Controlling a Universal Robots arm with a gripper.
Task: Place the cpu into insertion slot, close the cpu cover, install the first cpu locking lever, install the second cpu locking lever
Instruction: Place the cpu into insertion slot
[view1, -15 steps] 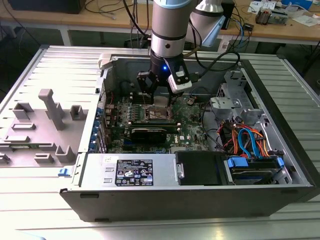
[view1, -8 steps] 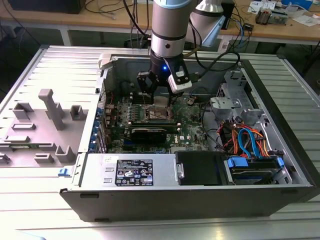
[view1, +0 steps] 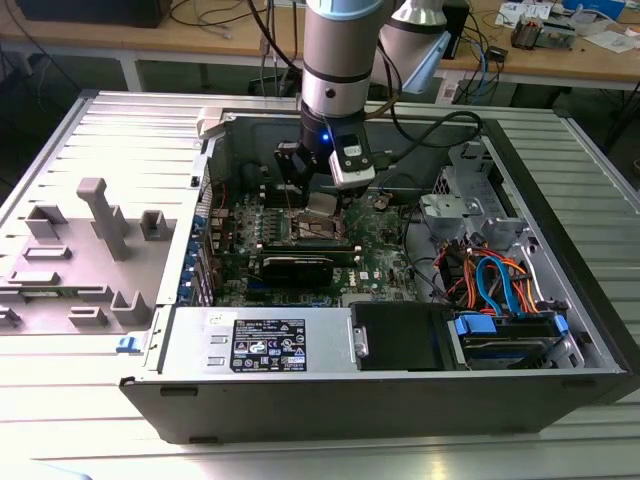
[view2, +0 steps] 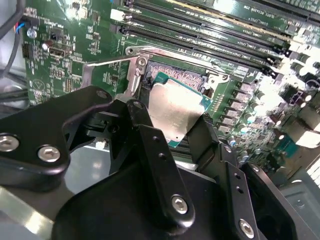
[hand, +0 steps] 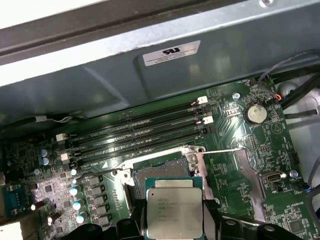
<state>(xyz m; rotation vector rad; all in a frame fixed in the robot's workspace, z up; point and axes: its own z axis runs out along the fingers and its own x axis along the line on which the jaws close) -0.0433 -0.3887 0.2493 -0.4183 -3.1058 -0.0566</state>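
Setting: a workshop with wooden benches and cables along the top of the exterior view. A ribbed metal table (view1: 90, 420) fills the foreground. An open computer case (view1: 330, 400) is laid on its side there, so that the green board (view1: 385, 262) faces upward and can be reached from above. A grey moulded tray (view1: 95, 245) is set on the table at the exterior view's left.

Hand (view1: 321, 203): lowered into the case at the centre of the exterior view and closed on the chip (view1: 320, 208). In the second wrist view the chip (view2: 175, 112) is pinched by two opposite edges between the black fingers (view2: 150, 145). This grip is judged to keep its underside untouched.

Chip (hand: 174, 212): held a little tilted just over the socket (hand: 161, 169), not yet seated. Whether a corner touches cannot be told.

Cover (hand: 249, 172): apparently swung up at the socket's side, leaving the opening free. A thin wire lever (hand: 220, 150) is likewise released.

Memory slots (hand: 140, 127): ranged alongside the socket.
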